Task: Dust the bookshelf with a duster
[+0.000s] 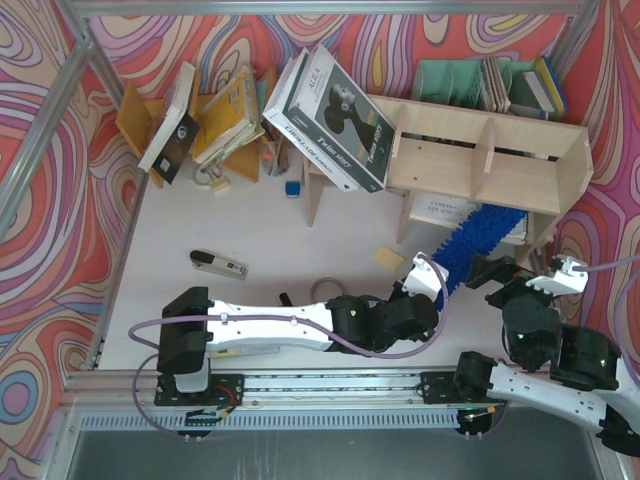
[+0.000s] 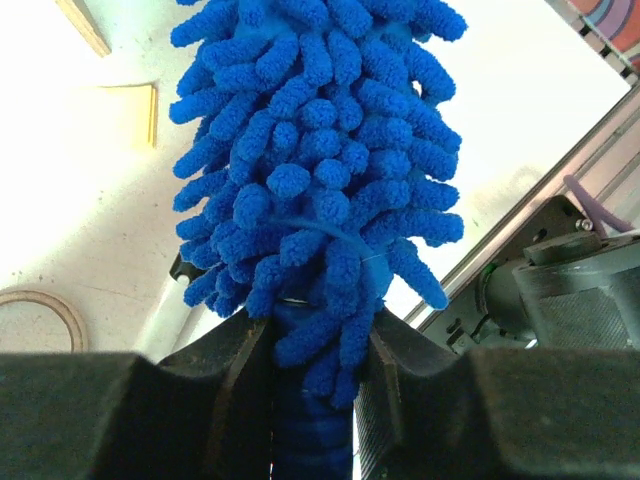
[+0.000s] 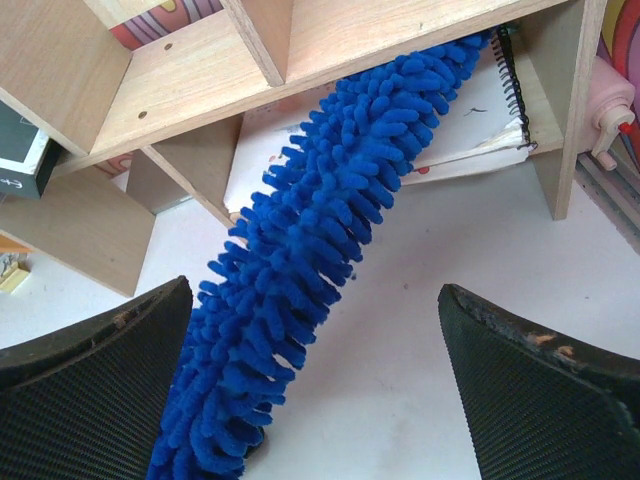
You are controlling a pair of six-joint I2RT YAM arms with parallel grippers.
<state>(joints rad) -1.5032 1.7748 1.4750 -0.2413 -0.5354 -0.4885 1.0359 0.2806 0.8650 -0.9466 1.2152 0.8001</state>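
The plywood bookshelf (image 1: 500, 160) stands at the back right, also seen in the right wrist view (image 3: 200, 95). My left gripper (image 1: 432, 283) is shut on the handle of the blue fluffy duster (image 1: 480, 238). The duster's head reaches up and right into the shelf's lower tier, over a spiral notebook (image 3: 480, 125). The left wrist view shows the duster (image 2: 320, 160) rising from between the fingers (image 2: 395, 400). My right gripper (image 1: 497, 275) is open and empty, just right of the duster (image 3: 330, 230), above the table.
A black box (image 1: 335, 115) leans on the shelf's left end. Books in an orange-brown rack (image 1: 200, 120) are at the back left, a teal organizer (image 1: 470, 80) behind the shelf. A marker pen (image 1: 218, 264), tape ring (image 1: 325, 290) and yellow note (image 1: 390, 258) lie on the table.
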